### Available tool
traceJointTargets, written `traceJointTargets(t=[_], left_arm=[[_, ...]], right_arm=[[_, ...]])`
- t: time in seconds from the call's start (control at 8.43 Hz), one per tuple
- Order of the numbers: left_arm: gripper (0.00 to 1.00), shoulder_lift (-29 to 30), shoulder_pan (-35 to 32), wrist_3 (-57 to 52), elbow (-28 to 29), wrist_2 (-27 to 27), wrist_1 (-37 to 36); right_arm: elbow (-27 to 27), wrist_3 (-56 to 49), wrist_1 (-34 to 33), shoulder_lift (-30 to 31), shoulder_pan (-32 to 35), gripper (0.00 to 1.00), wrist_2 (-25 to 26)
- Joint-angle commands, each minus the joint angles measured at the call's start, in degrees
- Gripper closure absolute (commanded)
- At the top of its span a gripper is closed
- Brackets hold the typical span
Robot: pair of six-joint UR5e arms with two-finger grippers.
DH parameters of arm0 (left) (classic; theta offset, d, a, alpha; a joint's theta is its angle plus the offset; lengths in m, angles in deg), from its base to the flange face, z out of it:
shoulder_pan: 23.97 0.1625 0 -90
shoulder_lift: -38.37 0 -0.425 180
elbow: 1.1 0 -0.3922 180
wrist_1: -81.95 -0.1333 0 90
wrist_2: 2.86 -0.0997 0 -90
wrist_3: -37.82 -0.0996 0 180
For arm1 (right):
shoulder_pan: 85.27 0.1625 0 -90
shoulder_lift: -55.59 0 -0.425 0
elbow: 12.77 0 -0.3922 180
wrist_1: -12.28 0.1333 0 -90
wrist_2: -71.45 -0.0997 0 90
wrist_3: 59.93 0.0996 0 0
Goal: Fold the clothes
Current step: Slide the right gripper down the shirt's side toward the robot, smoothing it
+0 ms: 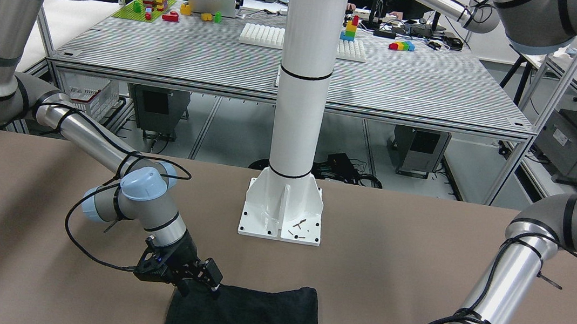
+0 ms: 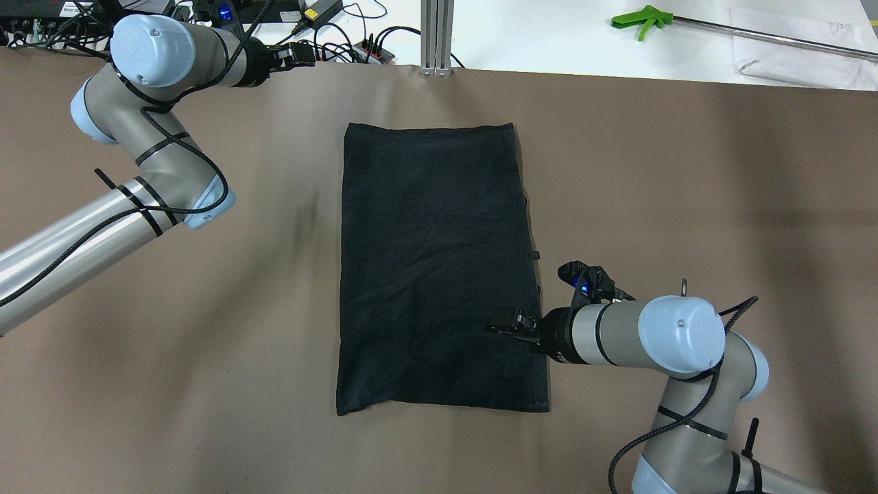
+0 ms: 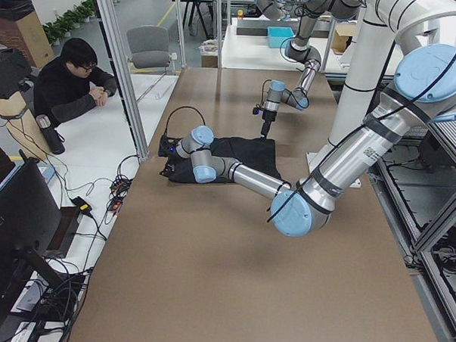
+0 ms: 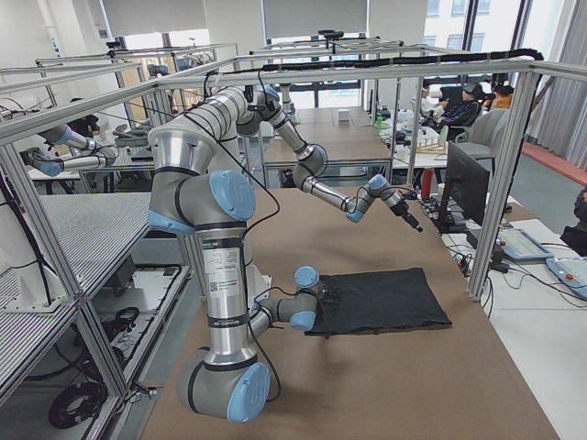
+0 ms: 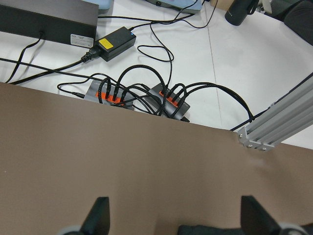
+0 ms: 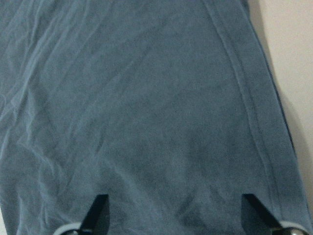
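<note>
Garment (image 2: 432,267) long axis: near-to-far table (image 2: 206,309) edge. R gripper (image 2: 504,322), spread apart, over its right hem (image 2: 523,226); L gripper (image 2: 305,55), apart, raised past the garment's far-left corner.

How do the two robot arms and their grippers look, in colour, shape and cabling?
The left arm and right arm are silver-grey tubes with pale blue round joint caps and black rings. A black cable runs along each, held by black ties. The left gripper and right gripper are black, with short black fingers; a small blue light glows beside the right one.
</note>
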Motion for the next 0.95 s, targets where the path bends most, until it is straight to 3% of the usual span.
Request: traceJointTargets(t=[0.0,0.83], left_arm=[[0.06,-0.26,0.34,0.00,-0.09,-1.47,0.05],[0.06,-0.61,1.49,0.18,-0.18,-3.85,0.05]], right_arm=[[0.31,0.12,-0.07,0.35,-3.32,0.05,2.39],[3.13,0.20,-0.77,-1.84,-5.61,0.06,5.64]])
